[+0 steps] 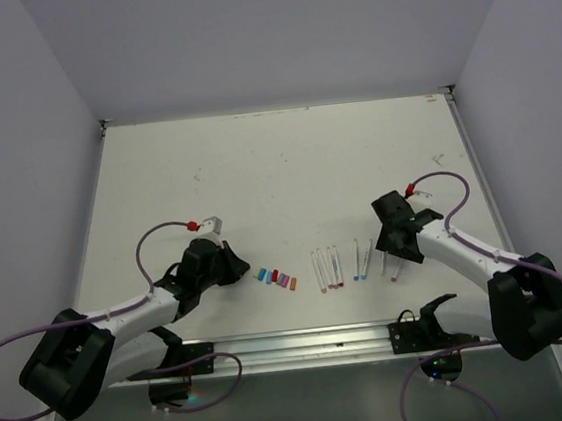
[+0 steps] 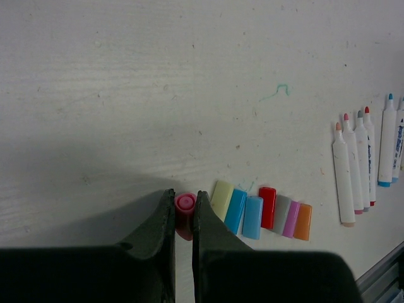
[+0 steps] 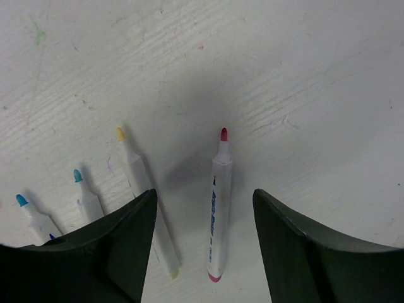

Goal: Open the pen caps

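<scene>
My left gripper (image 2: 184,197) was pressed almost shut, and it pinched the pink cap (image 2: 185,204) between its two tips. The open mouth of the cap looked up at my wrist camera. I could not tell if the cap rested on the table (image 2: 189,76) or hung just above it. The row of caps (image 2: 262,211) lay just beside my left jaws, on the side toward the pens. Its nearest member was the pale yellow cap (image 2: 221,198), close to my finger but apart from it. The caps lay side by side with their long axes roughly parallel, so I judged that a short move toward the yellow one would put the pink cap at the end of the row. My left arm was clearly the nearer one for this.

My right gripper (image 3: 203,192) was spread wide and held nothing. The red-tipped pen (image 3: 219,208) lay flat on the table between the two jaws, touching neither. Its long axis ran straight away from my wrist, with the bare tip at the far end. The yellow-tipped pen (image 3: 140,183) lay next to it, near my other jaw.

Blue lettering ran along the barrel of the red-tipped pen, but it was too blurred for me to read. No other brand or label was legible.
</scene>
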Available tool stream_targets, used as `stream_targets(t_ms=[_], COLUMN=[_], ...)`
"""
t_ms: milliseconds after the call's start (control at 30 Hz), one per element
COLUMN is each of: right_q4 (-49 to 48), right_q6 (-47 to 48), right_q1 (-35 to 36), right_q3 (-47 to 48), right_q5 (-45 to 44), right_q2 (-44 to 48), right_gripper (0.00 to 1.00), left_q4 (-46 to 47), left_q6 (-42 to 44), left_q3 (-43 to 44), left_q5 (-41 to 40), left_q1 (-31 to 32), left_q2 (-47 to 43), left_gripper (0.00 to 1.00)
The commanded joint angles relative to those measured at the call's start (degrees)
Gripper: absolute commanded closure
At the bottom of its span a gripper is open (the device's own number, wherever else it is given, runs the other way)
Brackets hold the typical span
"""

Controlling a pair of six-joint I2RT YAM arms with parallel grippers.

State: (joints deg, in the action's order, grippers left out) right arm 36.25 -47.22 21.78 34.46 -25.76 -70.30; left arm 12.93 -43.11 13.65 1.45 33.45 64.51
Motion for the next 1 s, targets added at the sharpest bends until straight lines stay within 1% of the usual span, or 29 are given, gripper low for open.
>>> stream_targets(t_ms=[0,67,100,133,233,267,333,367,467,533,600,633,667,700,733,800,833,867,900,967], right_q4=[0.14,0.83,1.1,1.19,1.37,1.37,1.45,1.46,1.46,1.46,1.46,1.54,1.8,1.89,2.24,3.12,3.65,4.44,4.79,5.58], right_q6=[0.81,0.99,1.17,1.43,1.87,2.04,2.13,2.31,2.48,2.57,2.75,2.84,2.92,2.84,2.92,3.01,3.01,3.01,3.1,4.15], right_q1=[-0.16,-0.16,-0.16,-0.16,-0.16,-0.16,-0.16,-0.16,-0.16,-0.16,-0.16,-0.16,-0.16,-0.16,-0.25,-0.16,-0.16,-0.16,-0.16,-0.16], right_q3=[1.84,2.37,2.63,2.98,3.33,3.34,3.25,3.25,2.98,2.81,2.9,2.9,3.07,3.42,3.6,4.38,4.74,4.92,5.44,5.97], right_q5=[-0.61,-0.61,-0.7,-0.61,-0.43,-0.35,-0.08,0.01,0.01,0.09,0.09,0.09,0.01,-0.17,-0.17,-0.34,-0.26,0.0,0.27,1.32], right_q2=[2.89,3.94,4.29,4.64,5.61,5.7,5.97,6.05,6.49,7.28,7.72,8.25,8.43,8.51,8.6,8.69,8.78,9.13,9.3,10.44], right_gripper=[0.34,0.34,0.34,0.33,0.33,0.3,0.3,0.28,0.27,0.26,0.23,0.2,0.15,0.02,0.02,0.01,0.01,0.01,0.02,0.02], left_q4=[2.28,1.84,1.66,1.49,1.05,1.13,1.13,1.05,0.17,-0.53,-1.15,-2.11,-2.55,-3.17,-4.83,-6.85,-9.04,-10.02,-10.99,-14.93], left_q6=[-1.53,-2.06,-2.24,-2.33,-2.59,-2.68,-2.77,-2.85,-3.03,-3.2,-3.64,-3.73,-3.82,-3.82,-3.82,-4.0,-4.08,-4.43,-4.44,-4.52], left_q3=[-1.43,-2.04,-2.48,-2.66,-3.01,-3.01,-3.01,-3.01,-2.93,-3.01,-3.19,-3.1,-2.93,-2.67,-2.4,-1.26,-0.91,-0.12,0.23,1.81], left_q5=[1.97,2.06,2.15,2.15,1.98,2.15,2.32,2.24,1.8,1.45,0.92,0.66,0.31,0.04,-0.57,-1.28,-3.1,-3.65,-4.17,-5.75], left_q1=[0.03,-0.05,-0.05,-0.05,-0.05,0.03,-0.05,-0.05,0.03,0.03,-0.05,-0.05,-0.05,-0.05,-0.05,0.03,0.03,0.03,0.03,0.04], left_q2=[-1.31,-2.19,-2.89,-3.07,-3.43,-3.34,-3.16,-3.16,-3.6,-4.3,-5.79,-6.41,-7.63,-8.34,-9.04,-11.77,-12.82,-15.44,-16.77,-20.37], left_gripper=[0.95,0.91,0.86,0.85,0.76,0.73,0.71,0.66,0.58,0.56,0.52,0.51,0.46,0.44,0.41,0.3,0.26,0.1,0.0,0.0])
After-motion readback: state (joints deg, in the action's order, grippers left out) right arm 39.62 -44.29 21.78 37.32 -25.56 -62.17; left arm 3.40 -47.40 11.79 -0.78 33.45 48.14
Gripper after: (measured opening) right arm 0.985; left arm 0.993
